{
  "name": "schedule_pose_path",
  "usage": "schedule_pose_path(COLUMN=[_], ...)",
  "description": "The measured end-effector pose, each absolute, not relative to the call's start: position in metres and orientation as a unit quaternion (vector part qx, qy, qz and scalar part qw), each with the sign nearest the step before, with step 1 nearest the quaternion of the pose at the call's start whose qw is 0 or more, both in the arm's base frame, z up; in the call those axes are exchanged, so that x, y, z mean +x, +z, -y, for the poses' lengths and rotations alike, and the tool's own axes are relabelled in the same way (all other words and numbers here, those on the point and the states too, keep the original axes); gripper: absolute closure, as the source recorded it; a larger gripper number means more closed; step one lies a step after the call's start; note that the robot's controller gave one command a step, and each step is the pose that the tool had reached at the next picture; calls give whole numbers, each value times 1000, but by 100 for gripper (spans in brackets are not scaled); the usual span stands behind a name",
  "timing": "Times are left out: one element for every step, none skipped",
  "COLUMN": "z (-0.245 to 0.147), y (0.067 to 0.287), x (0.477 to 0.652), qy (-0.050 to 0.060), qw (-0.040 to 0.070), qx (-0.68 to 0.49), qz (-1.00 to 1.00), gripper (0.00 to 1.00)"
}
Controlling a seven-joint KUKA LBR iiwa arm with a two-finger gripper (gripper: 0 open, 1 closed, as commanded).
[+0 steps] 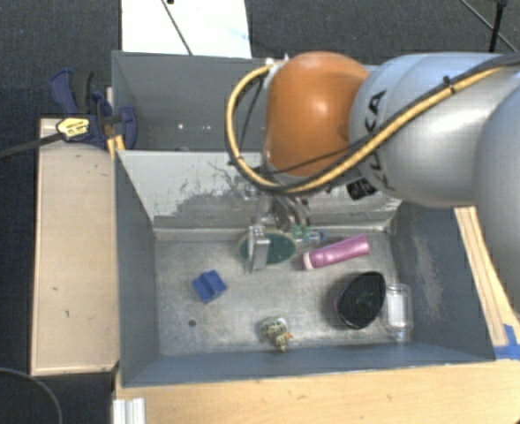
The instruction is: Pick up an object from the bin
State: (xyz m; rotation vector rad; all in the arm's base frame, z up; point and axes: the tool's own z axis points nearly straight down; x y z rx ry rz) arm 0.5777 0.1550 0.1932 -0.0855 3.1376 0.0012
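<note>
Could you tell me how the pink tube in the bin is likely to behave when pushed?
The pink, rounded, plastic-looking tube lies on its side on the floor of the grey metal bin, so it would probably roll if nudged sideways. Its surface looks smooth and glossy, so it may slip in a pinch.

A blue block (208, 285) is lying off to the left, well apart from the rest. A small brassy piece (276, 331) is sitting lowest in the view. A pink tube (337, 252) is lying on its side, its right end tilting upward. Below it a black oval case (361, 300) is resting, touching a clear vial (395, 307) on its right.
</note>
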Motion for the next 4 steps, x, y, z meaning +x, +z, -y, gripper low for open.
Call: schedule_pose_path(z=[-183,-183,-196,-81], y=[83,90,209,145], x=[561,565,560,545], qy=[0,1,3,-2], qw=[-2,2,5,-1], qx=[49,50,45,10], qz=[-999,-999,-999,-1000], gripper=[0,100,100,100])
